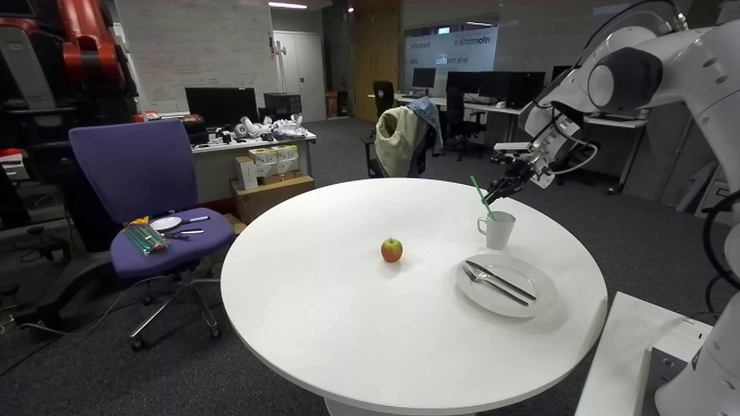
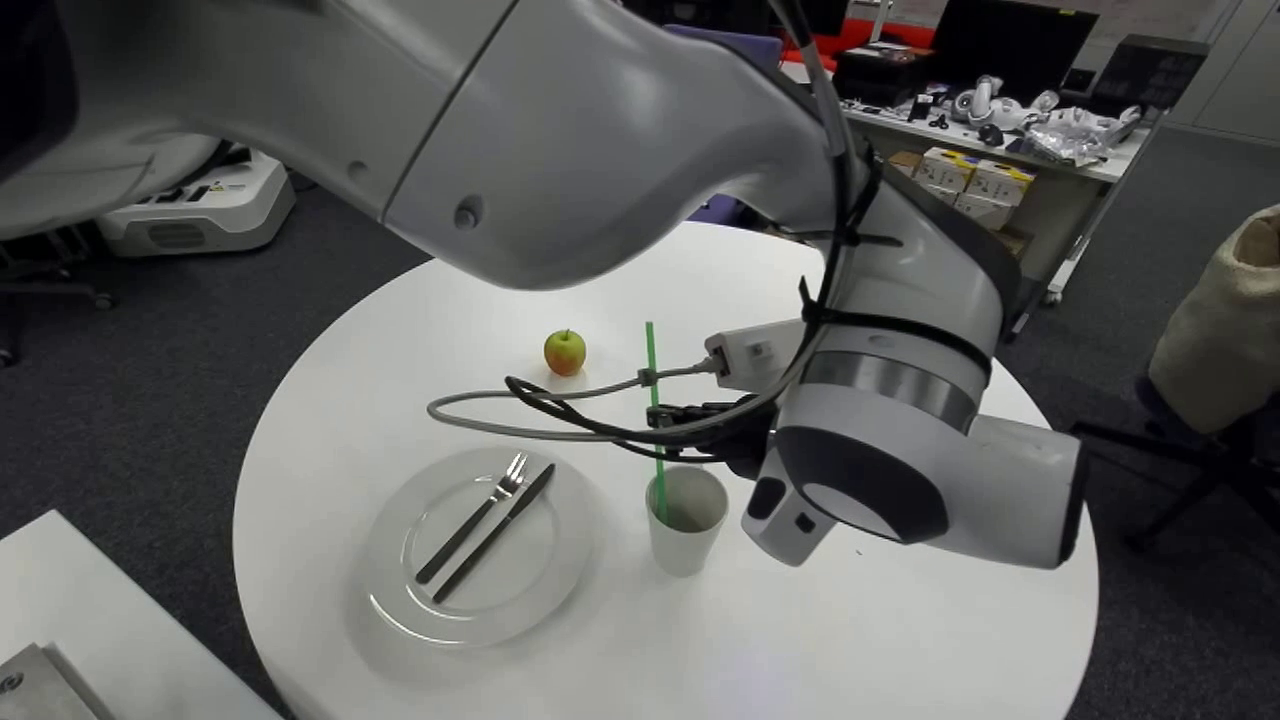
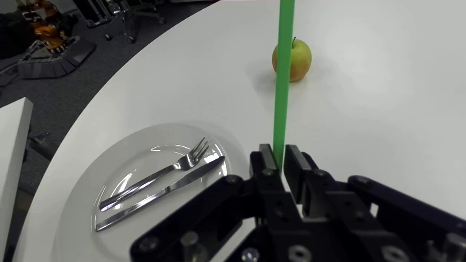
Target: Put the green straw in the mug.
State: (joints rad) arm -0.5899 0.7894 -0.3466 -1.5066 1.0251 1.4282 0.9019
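The green straw (image 1: pixel 479 191) leans in the white mug (image 1: pixel 500 232), its lower end inside the cup and its upper part above the rim. In an exterior view the straw (image 2: pixel 652 345) runs down against the inner wall of the mug (image 2: pixel 684 548). My gripper (image 1: pixel 487 199) is just above the rim. In the wrist view the straw (image 3: pixel 283 85) passes between the fingertips (image 3: pixel 279 154), which are a little apart, with a thin gap between straw and right finger. The mug is upright on the table; it is hidden in the wrist view.
A white plate (image 1: pixel 544 305) with a fork (image 1: pixel 491 283) and a knife (image 1: pixel 503 278) lies close to the mug. An apple (image 1: pixel 391 251) stands on the round white table (image 1: pixel 324 300). A cable loop (image 2: pixel 480 428) hangs from my wrist in an exterior view.
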